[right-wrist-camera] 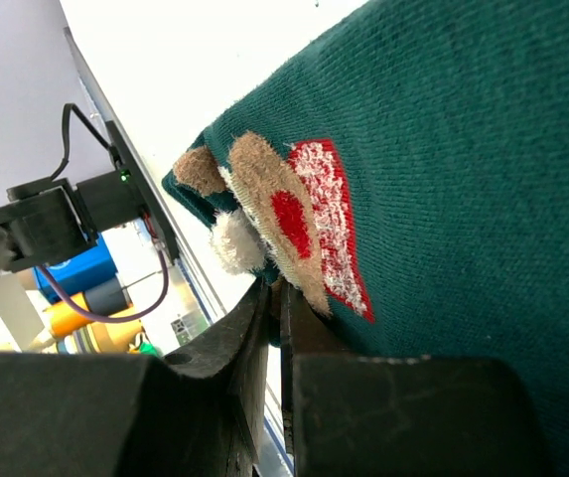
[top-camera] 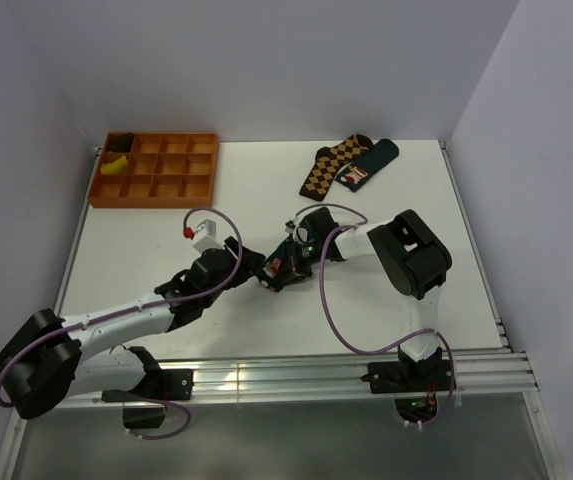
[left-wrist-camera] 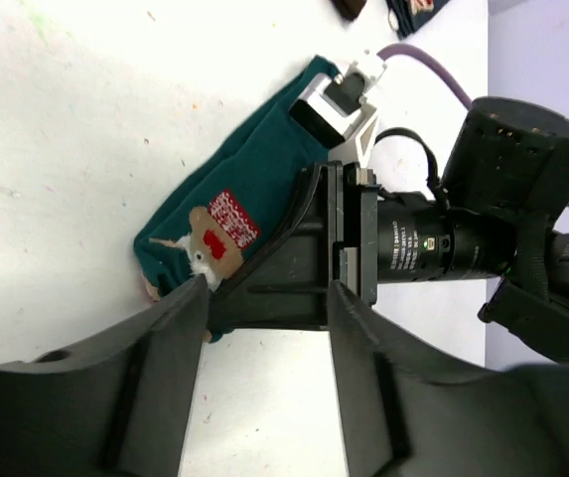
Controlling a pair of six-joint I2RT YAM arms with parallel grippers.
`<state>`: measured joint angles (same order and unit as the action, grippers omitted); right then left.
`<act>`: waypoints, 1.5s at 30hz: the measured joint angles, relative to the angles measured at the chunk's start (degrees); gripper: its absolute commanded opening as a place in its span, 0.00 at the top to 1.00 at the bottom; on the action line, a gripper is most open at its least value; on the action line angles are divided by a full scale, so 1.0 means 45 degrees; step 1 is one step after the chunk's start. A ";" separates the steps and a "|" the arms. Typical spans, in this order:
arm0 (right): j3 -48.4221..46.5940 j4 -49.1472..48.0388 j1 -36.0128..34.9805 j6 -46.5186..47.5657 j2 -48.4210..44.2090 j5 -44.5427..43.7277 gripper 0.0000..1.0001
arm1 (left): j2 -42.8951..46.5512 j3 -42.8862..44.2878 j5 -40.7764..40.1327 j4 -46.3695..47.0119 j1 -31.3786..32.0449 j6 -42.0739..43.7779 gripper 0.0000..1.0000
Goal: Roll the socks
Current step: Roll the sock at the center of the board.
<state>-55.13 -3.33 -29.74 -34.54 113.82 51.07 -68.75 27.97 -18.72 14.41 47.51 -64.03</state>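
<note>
From above, the biggest thing is the white table. My two arms reach in from the near edge and meet in the middle of it. An orange tray with many little boxes sits at the far left. A brown checked sock and a dark blue sock lie touching each other at the far right, well apart from my grippers. Only the top view shows all of these.

The dark green socks lie in the middle of the table, where my grippers meet. From above they are mostly hidden and look like a small dark lump. My left wrist camera shows them as a long green shape on the table.

My left gripper has its fingers spread apart and holds nothing. Its fingertips are in the air, well above the socks. The black fingers of my right gripper are lower down, at the table.

My right gripper is squeezed tight on the edge of the socks. Its own camera shows this up close.

The small patch is red, white and brown, with a fuzzy white ball. It sits right beside my right fingers. The top view does not show it clearly.
</note>
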 measured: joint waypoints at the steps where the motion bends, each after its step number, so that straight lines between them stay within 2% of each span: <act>1: -0.0010 0.0015 0.0000 0.0029 0.0000 -0.0005 1.00 | 0.0228 0.0000 -0.0175 -0.0097 0.0000 -0.0019 0.42; 6: -0.0063 0.0146 0.0000 0.0170 0.0000 -0.0024 1.00 | -0.0019 0.0000 -0.0321 -0.0646 -0.0160 -0.0029 0.41; 13: -0.0194 0.0427 0.0000 0.0359 0.0000 -0.0112 1.00 | -0.1282 0.0117 0.0219 -0.1015 -0.0777 -0.0107 0.45; 27: -0.0253 0.0559 0.0000 0.0539 0.0000 -0.0141 1.00 | -0.3808 0.1996 0.1185 -0.1821 -0.1064 -0.1311 0.51; 34: -0.0262 0.0568 0.0000 0.0588 0.0000 -0.0141 1.00 | -0.3881 0.2195 0.1190 -0.2419 -0.1064 -0.1418 0.55; 45: -0.0262 0.0578 0.0000 0.0612 0.0000 -0.0146 1.00 | -0.4109 0.2433 0.1190 -0.2997 -0.1064 -0.1501 0.55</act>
<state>-56.31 -0.73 -29.74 -31.79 113.82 50.41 -87.24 38.92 -13.37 0.93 42.72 -70.78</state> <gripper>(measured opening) 0.110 0.444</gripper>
